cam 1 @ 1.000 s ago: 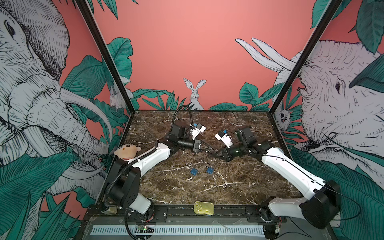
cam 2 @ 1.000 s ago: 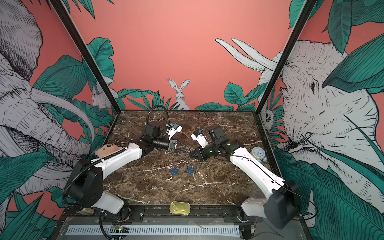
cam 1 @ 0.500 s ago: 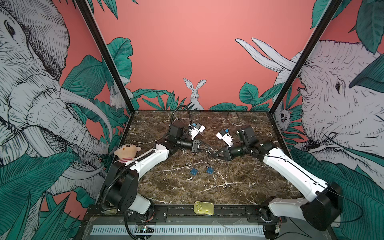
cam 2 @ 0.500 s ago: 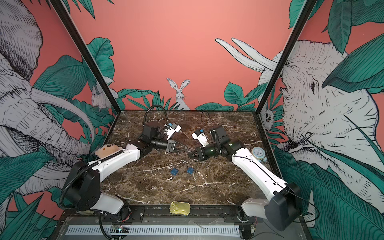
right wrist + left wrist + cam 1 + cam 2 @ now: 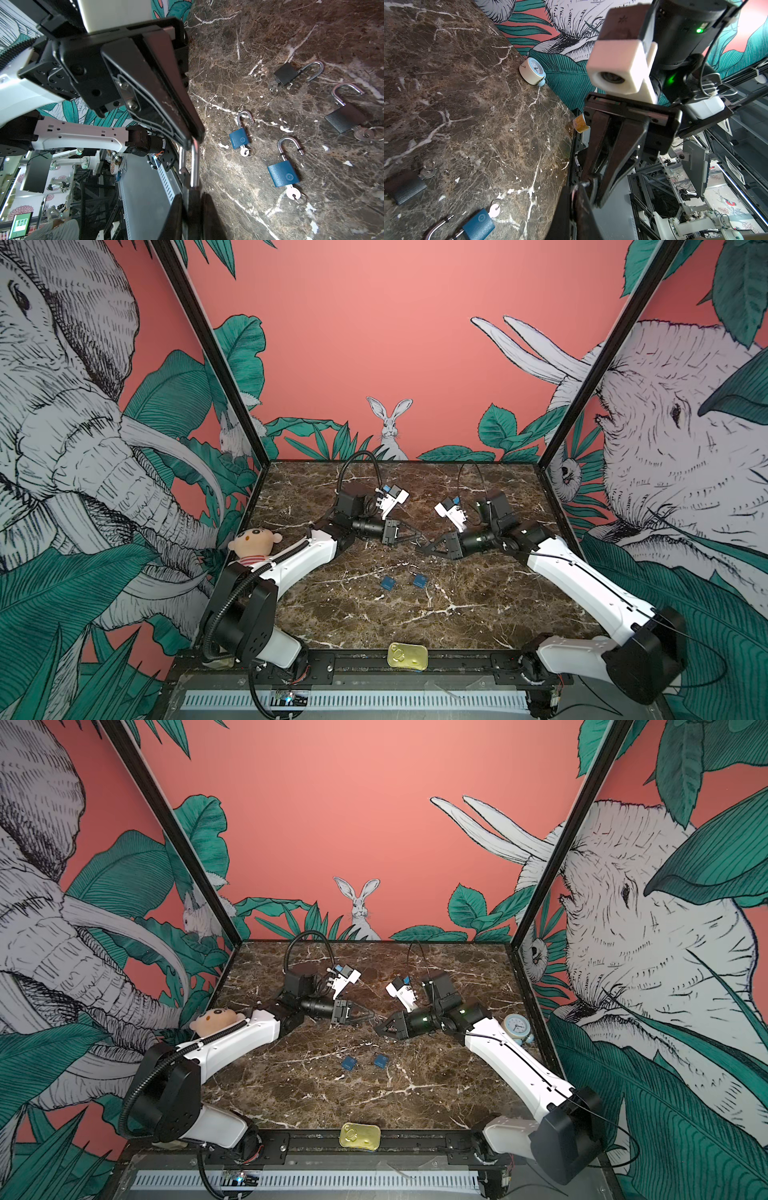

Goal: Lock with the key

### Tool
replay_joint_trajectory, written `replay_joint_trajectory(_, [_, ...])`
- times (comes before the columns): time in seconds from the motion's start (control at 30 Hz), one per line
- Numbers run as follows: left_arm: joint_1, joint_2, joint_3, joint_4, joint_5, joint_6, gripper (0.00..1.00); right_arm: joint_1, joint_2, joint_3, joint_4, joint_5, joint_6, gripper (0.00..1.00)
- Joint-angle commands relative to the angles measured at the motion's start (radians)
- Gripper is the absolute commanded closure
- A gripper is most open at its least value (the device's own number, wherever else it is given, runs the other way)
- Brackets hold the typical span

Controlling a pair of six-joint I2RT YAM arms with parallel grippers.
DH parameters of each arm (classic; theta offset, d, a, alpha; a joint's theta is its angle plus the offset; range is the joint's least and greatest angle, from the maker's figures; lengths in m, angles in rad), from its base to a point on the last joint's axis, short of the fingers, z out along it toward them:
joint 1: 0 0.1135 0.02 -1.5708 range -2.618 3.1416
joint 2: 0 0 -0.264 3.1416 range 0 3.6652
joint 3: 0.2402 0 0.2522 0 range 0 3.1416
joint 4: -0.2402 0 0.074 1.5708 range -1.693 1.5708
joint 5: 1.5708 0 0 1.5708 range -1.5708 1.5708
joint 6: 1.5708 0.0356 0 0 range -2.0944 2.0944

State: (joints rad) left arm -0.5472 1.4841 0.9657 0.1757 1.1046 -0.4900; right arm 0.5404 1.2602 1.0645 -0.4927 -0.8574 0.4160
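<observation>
Sitting out, far left: plush doll (image 5: 253, 540) at the desk (image 5: 478, 614) edge, no part in this.
Left fingers (image 5: 170, 116): pressed flat together, tips right at the bend of the shackle (image 5: 195, 153); pinching it or only pushing, cannot tell.
Padlock (image 5: 194, 176): held between the two arms, apparently clear of the desk, silver shackle open, short leg (image 5: 180, 160) hanging free of the body.
Key: for this lock, hidden; plainly seated in the spare blue padlocks (image 5: 283, 174) and black padlocks (image 5: 345, 118) lying on the desk.
Right fingers (image 5: 176, 220): clamped on the padlock's body end, body itself mostly hidden.
Risk: off-line push on the shackle, short leg missing its hole, body twisting out of a narrow hold and dropping among the spares; key unreachable with both sets of fingers busy.
Far right: alarm clock (image 5: 516, 1026), well apart.
</observation>
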Motion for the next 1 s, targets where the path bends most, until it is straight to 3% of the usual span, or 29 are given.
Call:
replay_joint_trajectory(0.0, [-0.006,0.030,-0.043,-0.028,-0.111,0.007,1.00,0.024,-0.069,0.026,0.225,-0.218,-0.005,1.00])
replay_joint_trajectory(0.5, [-0.017,0.077,-0.070,0.059,-0.122,-0.033,1.00,0.024,-0.062,0.021,0.279,-0.256,0.045,1.00])
replay_joint_trajectory(0.97, [-0.001,0.038,-0.057,0.057,-0.082,-0.058,0.98,0.024,-0.041,0.051,0.156,-0.213,-0.046,1.00])
